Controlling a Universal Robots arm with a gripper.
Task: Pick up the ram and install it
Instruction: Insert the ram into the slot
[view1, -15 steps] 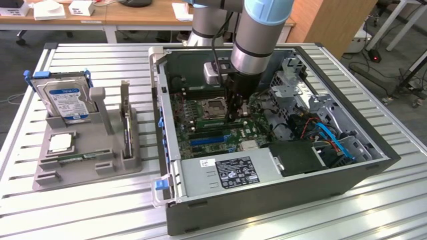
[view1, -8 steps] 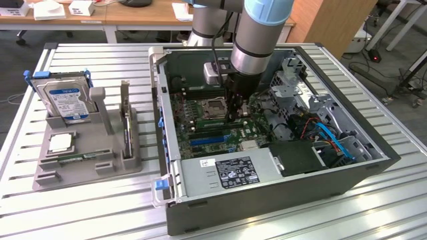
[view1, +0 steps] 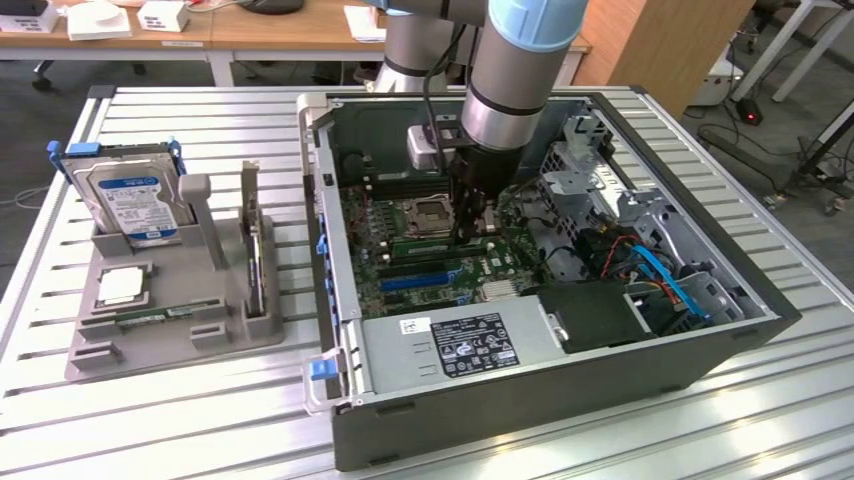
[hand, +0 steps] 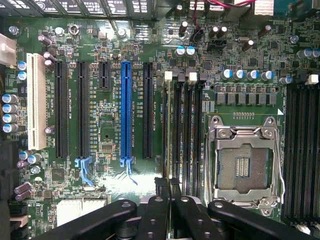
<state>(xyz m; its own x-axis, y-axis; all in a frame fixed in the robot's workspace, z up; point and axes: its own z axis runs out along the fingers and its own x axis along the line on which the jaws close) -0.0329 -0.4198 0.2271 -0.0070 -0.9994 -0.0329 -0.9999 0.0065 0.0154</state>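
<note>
The ram (view1: 427, 245): a long, thin green circuit-board stick. It appears to stand on edge in a black memory slot; whether it is fully seated cannot be told.
The gripper (view1: 474, 232): black, two-fingered, lowered into the case at one end of that slot. In the wrist view the gripper (hand: 167, 187) has its fingers drawn together with the narrowest gap between the tips. A hold on the ram cannot be confirmed.
Memory slots (hand: 187, 130): a bank of parallel black slots with white end clips. They lie between the square silver processor socket (hand: 245, 165) and the row of expansion slots.
Expansion slots: several black ones, one long blue slot (hand: 126, 110) and one white slot (hand: 36, 100), all on the green motherboard (hand: 105, 135).
Robot arm (view1: 521, 70): a silver and pale-blue tube that reaches down through the open side of the case.
Computer case (view1: 534, 400): a black tower lying on its side. A grey labelled power supply (view1: 454, 345) sits at its near edge, and blue cables (view1: 674, 285) run toward the exterior view's right.
Parts holder (view1: 174, 340): a grey moulded fixture close beside the case, on the exterior view's left. A silver hard drive with a blue label (view1: 134, 195) stands upright in it.
Table (view1: 667, 440): slatted aluminium, bearing both the case and the holder.
</note>
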